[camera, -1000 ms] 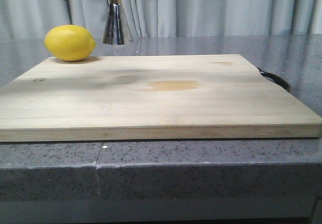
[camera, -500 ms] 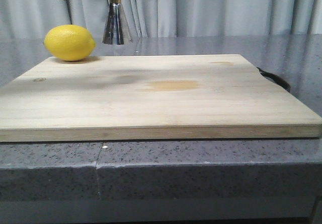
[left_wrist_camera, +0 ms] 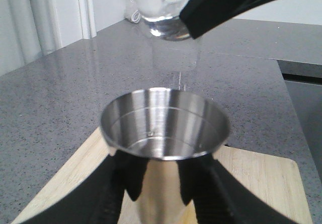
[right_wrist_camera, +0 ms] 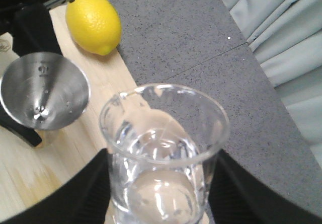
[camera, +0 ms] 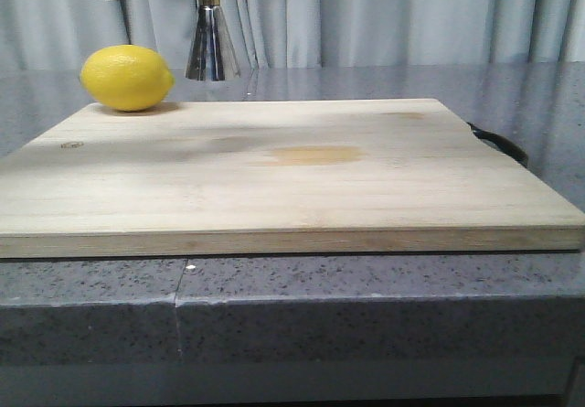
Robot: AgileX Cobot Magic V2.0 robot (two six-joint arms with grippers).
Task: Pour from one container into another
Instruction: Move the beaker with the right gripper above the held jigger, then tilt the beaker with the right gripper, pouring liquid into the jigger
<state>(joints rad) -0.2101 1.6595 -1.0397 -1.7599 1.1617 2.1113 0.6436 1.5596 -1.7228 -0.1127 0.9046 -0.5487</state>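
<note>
jigger look: we see a shiny steel double jigger (camera: pixel 212 44), hourglass cone with a thin gold band at the waist; in the left wrist view its open upper cup (left_wrist_camera: pixel 164 128) faces up, inside polished with a faint fill line, and it looks empty.
jigger place: held up off the wooden cutting board (camera: pixel 274 174), over the board's far edge, just beside the lemon (camera: pixel 126 78) that sits on the board's far left corner.
left gripper: left gripper (left_wrist_camera: pixel 161 183) has its black fingers (left_wrist_camera: pixel 118 181) clamped on either side of the jigger body, below the cup rim.
beaker look: clear glass beaker (right_wrist_camera: pixel 163 156), upright, some clear liquid in the lower part.
beaker place: above the board's far edge, near the jigger and higher than its rim; in the left wrist view the beaker base (left_wrist_camera: pixel 163 7) hangs above and behind the cup, not touching.
right gripper: right gripper (right_wrist_camera: pixel 161 194) has its dark fingers (right_wrist_camera: pixel 80 191) closed around the beaker's sides.
counter: grey speckled counter (camera: pixel 366 306) under the board.
</note>
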